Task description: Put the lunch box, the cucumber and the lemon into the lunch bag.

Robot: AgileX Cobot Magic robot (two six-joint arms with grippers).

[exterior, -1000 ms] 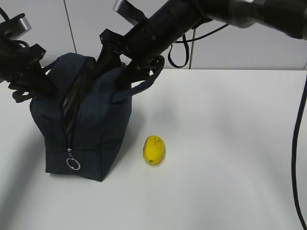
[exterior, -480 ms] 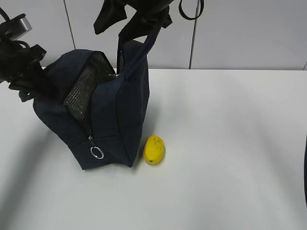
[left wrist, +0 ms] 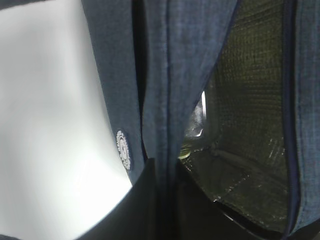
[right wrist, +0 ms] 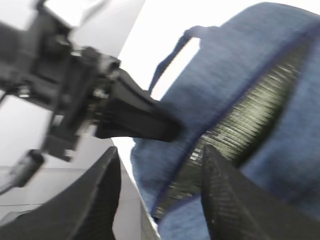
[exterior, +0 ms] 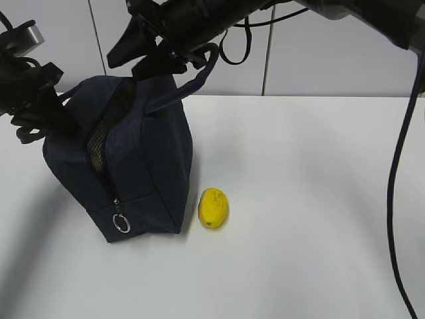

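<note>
A: Start at the fingers. What is the left gripper (exterior: 63, 123) doing?

B: Its jaws are together, pinched on the left wall of the lunch bag (exterior: 143, 163) near the top edge. In the left wrist view the navy fabric (left wrist: 155, 75) runs straight down into the dark jaws at the bottom.

A: And the right gripper (right wrist: 160, 200)?

B: Its two black fingers (right wrist: 227, 200) stand apart with nothing between them, poised above the bag's open mouth (right wrist: 240, 130). In the exterior view it sits above the bag's top (exterior: 136, 46), and a loop handle (exterior: 189, 83) curls up just beneath the arm.

A: How does the bag stand?

B: Upright on the white table (exterior: 305, 199), leaning a little, zipper open, silvery lining (exterior: 99, 136) showing, ring pull (exterior: 120, 223) hanging low.

A: Anything inside?

B: Something clear and glossy (left wrist: 197, 125) shows deep in the opening; I cannot tell what.

A: The lemon (exterior: 213, 207)?

B: On the table just beside the bag's right bottom corner, not touching.
</note>
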